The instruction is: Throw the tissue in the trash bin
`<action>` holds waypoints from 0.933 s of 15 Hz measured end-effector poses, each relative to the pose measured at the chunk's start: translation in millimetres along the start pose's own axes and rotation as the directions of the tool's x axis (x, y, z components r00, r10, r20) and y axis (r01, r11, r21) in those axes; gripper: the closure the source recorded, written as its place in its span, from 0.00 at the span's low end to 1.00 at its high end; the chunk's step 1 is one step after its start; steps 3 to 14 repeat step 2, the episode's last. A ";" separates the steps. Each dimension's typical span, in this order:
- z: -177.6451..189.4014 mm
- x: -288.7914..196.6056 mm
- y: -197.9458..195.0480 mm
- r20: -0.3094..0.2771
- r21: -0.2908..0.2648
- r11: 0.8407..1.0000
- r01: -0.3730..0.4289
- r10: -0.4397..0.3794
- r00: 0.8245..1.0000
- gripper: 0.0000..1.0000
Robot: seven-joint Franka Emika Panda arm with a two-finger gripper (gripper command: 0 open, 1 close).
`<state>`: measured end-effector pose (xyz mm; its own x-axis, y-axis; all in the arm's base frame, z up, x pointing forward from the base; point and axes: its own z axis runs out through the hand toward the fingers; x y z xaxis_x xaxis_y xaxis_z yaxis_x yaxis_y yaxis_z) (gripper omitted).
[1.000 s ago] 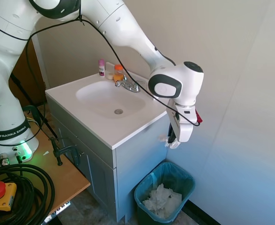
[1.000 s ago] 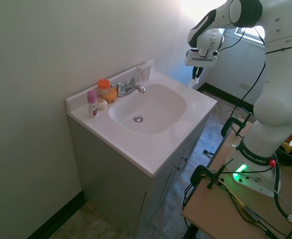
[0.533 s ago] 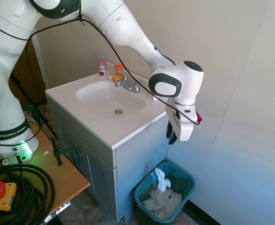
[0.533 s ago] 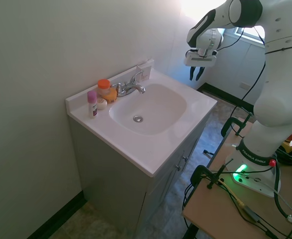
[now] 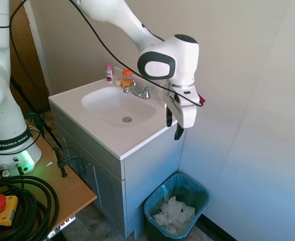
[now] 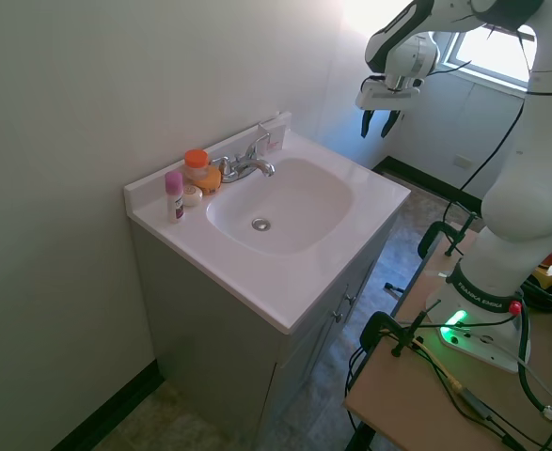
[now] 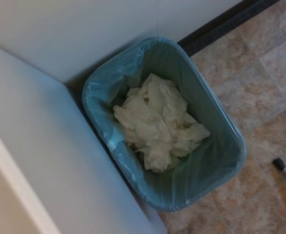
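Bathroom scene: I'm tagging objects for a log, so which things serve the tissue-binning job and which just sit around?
Job:
trash bin
gripper, open
white paper heap in the bin; the tissue can't be singled out

Lying about:
faucet
orange-capped bottle
pink bottle

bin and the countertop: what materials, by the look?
Trash bin: likely teal plastic, smooth tapered walls, with a thin glossy film liner wrinkled over the rim. Countertop: looks like moulded white solid-surface or cultured marble; basin and top are one seamless satin piece.

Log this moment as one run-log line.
phase: after drop | claw: open, empty, above vanity corner | tissue: not separable from paper heap | trash bin: on floor beside vanity, paper inside
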<state>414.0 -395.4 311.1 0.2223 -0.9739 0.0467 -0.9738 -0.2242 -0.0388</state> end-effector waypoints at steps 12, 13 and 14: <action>-13.8 -31.6 8.9 -0.030 -0.001 1.000 0.029 -0.029 0.999 0.00; -13.8 -31.6 8.9 -0.030 -0.001 1.000 0.029 -0.029 0.999 0.00; -13.8 -31.6 8.9 -0.030 -0.001 1.000 0.029 -0.029 0.999 0.00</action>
